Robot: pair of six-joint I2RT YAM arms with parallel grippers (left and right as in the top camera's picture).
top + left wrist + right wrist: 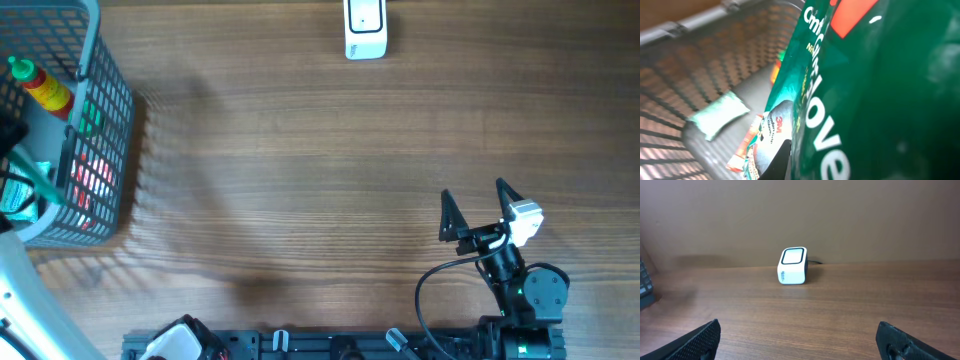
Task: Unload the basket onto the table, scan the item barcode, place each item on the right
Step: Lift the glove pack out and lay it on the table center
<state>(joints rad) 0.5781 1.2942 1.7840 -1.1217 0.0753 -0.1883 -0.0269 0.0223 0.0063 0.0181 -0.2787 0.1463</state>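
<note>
Pinching glossy green packet (875,95) above grey mesh basket (110,110), left claw (14,160) shut, likely fetching for scanning; right claw (475,195) wide, empty.

I counted one grey mesh basket (110,110), one white scanner (365,30), one red sauce bottle (42,88), one green 3M pack (772,132) and one pale sachet (722,116).

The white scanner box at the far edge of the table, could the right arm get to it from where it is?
Probably yes. The right hand is open, faces the scanner, and only bare table lies between them. Whether the arm stretches that far is unclear.
</note>
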